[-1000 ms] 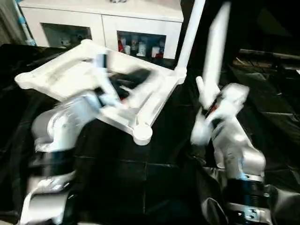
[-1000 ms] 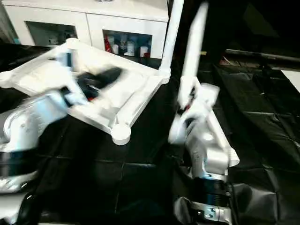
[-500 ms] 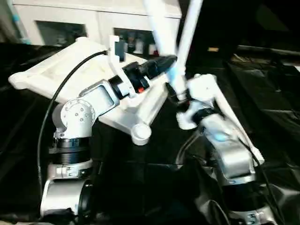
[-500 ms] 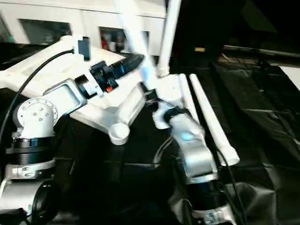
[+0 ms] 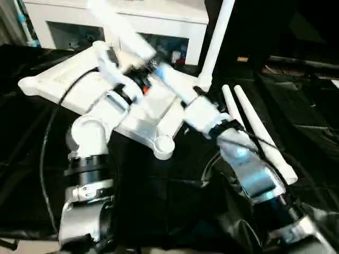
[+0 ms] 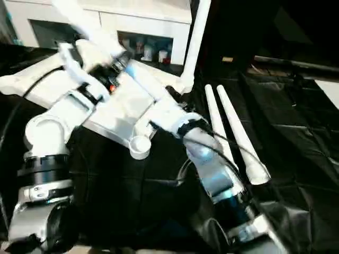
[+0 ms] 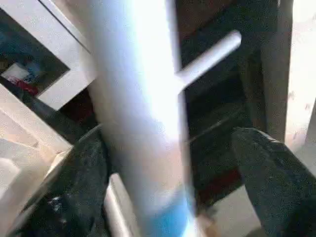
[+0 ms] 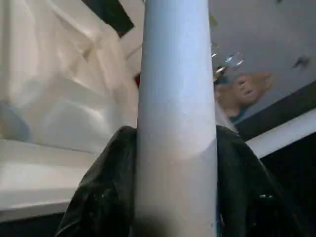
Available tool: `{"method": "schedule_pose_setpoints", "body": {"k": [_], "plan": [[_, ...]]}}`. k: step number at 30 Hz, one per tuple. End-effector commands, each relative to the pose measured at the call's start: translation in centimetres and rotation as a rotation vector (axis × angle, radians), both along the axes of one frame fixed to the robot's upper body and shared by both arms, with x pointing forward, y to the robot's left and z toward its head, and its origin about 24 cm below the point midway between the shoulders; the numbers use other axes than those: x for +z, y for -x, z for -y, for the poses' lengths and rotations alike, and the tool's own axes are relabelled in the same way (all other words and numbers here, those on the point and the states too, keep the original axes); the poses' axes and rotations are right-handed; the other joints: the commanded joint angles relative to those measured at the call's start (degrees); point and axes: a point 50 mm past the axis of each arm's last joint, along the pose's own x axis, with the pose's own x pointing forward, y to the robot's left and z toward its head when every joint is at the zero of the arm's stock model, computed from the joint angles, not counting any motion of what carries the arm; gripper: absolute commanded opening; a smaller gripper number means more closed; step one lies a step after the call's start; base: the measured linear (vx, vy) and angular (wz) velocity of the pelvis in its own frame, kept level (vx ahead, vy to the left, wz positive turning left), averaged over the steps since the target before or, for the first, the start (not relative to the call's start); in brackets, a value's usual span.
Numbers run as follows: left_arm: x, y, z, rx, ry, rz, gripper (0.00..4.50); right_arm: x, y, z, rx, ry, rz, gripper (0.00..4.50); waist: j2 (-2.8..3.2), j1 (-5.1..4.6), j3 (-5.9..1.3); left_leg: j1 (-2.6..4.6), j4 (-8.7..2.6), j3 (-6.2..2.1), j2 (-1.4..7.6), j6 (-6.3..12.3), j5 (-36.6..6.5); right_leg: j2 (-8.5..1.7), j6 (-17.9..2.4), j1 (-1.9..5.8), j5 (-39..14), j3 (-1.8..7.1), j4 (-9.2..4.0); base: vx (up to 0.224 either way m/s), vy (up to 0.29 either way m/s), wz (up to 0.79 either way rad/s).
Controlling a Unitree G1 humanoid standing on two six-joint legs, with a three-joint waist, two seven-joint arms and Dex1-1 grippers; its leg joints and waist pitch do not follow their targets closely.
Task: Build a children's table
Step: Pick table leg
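Left eye view: the white tabletop (image 5: 79,87) lies upside down and tilted on the black-draped desk (image 5: 159,185), its ribbed underside up, one rounded corner socket (image 5: 163,144) at its near corner. One white leg (image 5: 216,42) already stands upright in the far right corner socket, rising past a white cabinet (image 5: 175,21) behind the desk. Two more legs (image 5: 259,137) lie side by side on the black cloth to the right, just beside the right forearm. The right gripper (image 8: 175,148) reaches across over the tabletop, its black fingers (image 8: 98,192) clenched on either side of a fourth leg (image 5: 119,26), which slants up and away to the left, blurred. The left gripper (image 7: 168,182) is raised at the same leg from the other side; in the left wrist view its fingers (image 7: 276,182) stand spread wide, the leg running between them close against one and well apart from the other.
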Motion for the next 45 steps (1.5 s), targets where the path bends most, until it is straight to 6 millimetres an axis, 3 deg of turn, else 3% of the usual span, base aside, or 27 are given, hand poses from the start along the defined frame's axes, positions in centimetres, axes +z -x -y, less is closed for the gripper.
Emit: {"method": "schedule_pose_setpoints", "body": {"k": [1, 9, 12, 18, 19, 20, 24, 25, 27, 29, 33, 35, 39, 42, 43, 45], "plan": [[0.8, 0.1, 0.5, -0.003, 0.013, 0.003, 3.87, 0.5, -0.1, -0.2, -0.003, 0.052, 0.065, 1.78, 0.05, -0.04, -4.43, 1.98, -3.64, -1.51, 3.49, -2.16, -8.4, -6.71, -7.7, 2.04, -0.3, 3.39, -4.25, 0.0, 0.0, 0.0], [-0.1, 0.1, 1.3, 0.006, 0.036, -0.061, 3.37, 0.5, -0.3, -0.7, -0.027, 0.106, 0.117, 1.78, 0.5, -0.16, -4.63, 2.0, -3.41, -1.59, 3.4, -1.46, -8.0, -6.45, -7.9, 2.09, 3.8, 3.39, -3.98, 0.0, 0.0, 0.0], [-0.3, 0.1, 1.4, 0.008, 0.045, -0.082, 3.0, 0.4, -0.2, -0.6, -0.035, 0.112, 0.12, 1.78, 0.26, -0.22, -4.68, 1.93, -3.38, -1.61, 3.4, -1.34, -7.7, -6.4, -8.0, 2.24, 4.6, 3.38, -3.88, 0.0, 0.0, 0.0], [0.0, 0.0, 1.5, 0.017, 0.061, -0.087, 2.64, 0.3, -0.3, -0.6, -0.035, 0.128, 0.141, 1.78, 0.47, -0.27, -4.68, 2.02, -3.4, -1.65, 3.43, -1.61, -8.5, -6.35, -8.0, 2.2, 4.2, 3.36, -3.92, 0.0, 0.0, 0.0], [0.0, 0.0, 1.5, 0.02, 0.066, -0.089, 2.52, 0.3, -0.4, -0.5, -0.039, 0.13, 0.144, 1.78, 0.8, -0.21, -4.72, 2.09, -3.38, -1.69, 3.46, -1.64, -8.4, -6.4, -8.1, 2.16, 4.5, 3.35, -3.85, 0.0, 0.0, 0.0], [0.0, -0.1, 1.5, 0.02, 0.068, -0.089, 2.29, 0.3, -0.4, -0.5, -0.042, 0.13, 0.146, 1.78, 0.68, -0.31, -4.73, 2.06, -3.37, -1.66, 3.44, -1.65, -8.5, -6.3, -8.1, 2.14, 4.7, 3.36, -3.89, 0.0, 0.0, 0.0], [0.2, -0.1, 1.5, 0.017, 0.076, -0.086, 2.15, 0.3, -0.5, -0.5, -0.049, 0.126, 0.15, 1.78, 1.01, -0.3, -4.77, 2.06, -3.38, -1.72, 3.4, -2.27, -9.2, -6.32, -8.2, 2.24, 5.3, 3.36, -3.88, 0.0, 0.0, 0.0], [0.3, -0.2, 1.6, 0.016, 0.077, -0.085, 1.91, 0.2, -0.5, -0.5, -0.048, 0.125, 0.149, 1.78, 1.1, -0.3, -4.77, 2.14, -3.4, -1.76, 3.39, -2.32, -9.4, -6.27, -8.2, 2.18, 5.3, 3.33, -3.9, 0.0, 0.0, 0.0], [0.3, -0.2, 1.7, 0.013, 0.08, -0.084, 1.83, 0.1, -0.4, -0.6, -0.046, 0.126, 0.148, 2.34, 1.07, -0.27, -4.79, 2.09, -3.41, -1.78, 3.41, -2.31, -9.4, -6.33, -8.3, 2.28, 5.7, 3.34, -3.83, 0.0, 0.0, 0.0], [0.3, -0.2, 1.5, 0.018, 0.074, -0.078, 1.81, 0.4, -0.1, -0.9, -0.001, -0.013, 0.102, 2.48, 1.05, -0.35, -4.81, 2.12, -3.44, -1.75, 3.44, -1.96, -10.0, -6.37, -8.4, 2.21, 5.8, 3.34, -3.82, 0.0, 0.0, 0.0], [0.4, -0.2, 1.1, 0.019, 0.038, -0.051, 1.73, 0.7, 0.1, -1.1, 0.035, -0.089, 0.079, 2.84, 1.21, -0.31, -4.86, 2.19, -3.49, -1.84, 3.6, -1.9, -10.2, -6.37, -8.4, 2.12, 5.5, 3.26, -3.83, 0.0, 0.0, 0.0], [0.6, 0.0, 0.8, -0.021, -0.075, 0.036, 1.73, 0.4, 0.3, -1.4, 0.087, -0.136, 0.018, 2.9, 1.61, -0.48, -4.89, 2.21, -3.63, -1.91, 3.63, -1.65, -11.0, -6.35, -7.5, 1.95, 4.3, 3.32, -3.86, 0.0, 0.0, 0.0], [0.8, 0.2, 0.6, -0.114, -0.208, 0.13, 1.72, 0.5, 0.8, -1.6, 0.198, -0.224, -0.067, 2.94, 1.99, -0.42, -4.81, 2.25, -3.73, -1.87, 3.76, -2.46, -11.3, -6.4, -8.0, 1.85, 4.3, 3.32, -3.87, 0.0, 0.0, 0.0], [1.3, 0.5, 0.2, -0.256, -0.324, 0.218, 1.72, 0.8, 0.9, -0.8, 0.335, -0.387, -0.291, 2.94, 1.33, -0.44, -4.75, 2.27, -3.83, -1.84, 3.63, -0.5, -11.7, -6.33, -8.4, 2.15, 4.0, 3.33, -3.98, 0.0, 0.0, 0.0], [1.5, 0.7, 0.1, -0.295, -0.349, 0.242, 1.72, 0.8, 0.9, -0.5, 0.363, -0.412, -0.346, 2.94, 1.74, -0.16, -4.87, 2.22, -3.79, -1.95, 3.84, -0.3, -10.7, -6.57, -9.0, 2.07, 4.3, 3.28, -3.72, 0.0, 0.0, 0.0], [2.1, 1.1, -0.1, -0.361, -0.357, 0.273, 1.72, 0.9, 0.6, 0.1, 0.402, -0.461, -0.45, 2.94, 1.7, -0.25, -4.73, 2.31, -3.84, -1.8, 3.83, -0.43, -10.5, -6.43, -10.2, 1.9, 4.3, 3.17, -3.81, 0.0, 0.0, 0.0]]}}
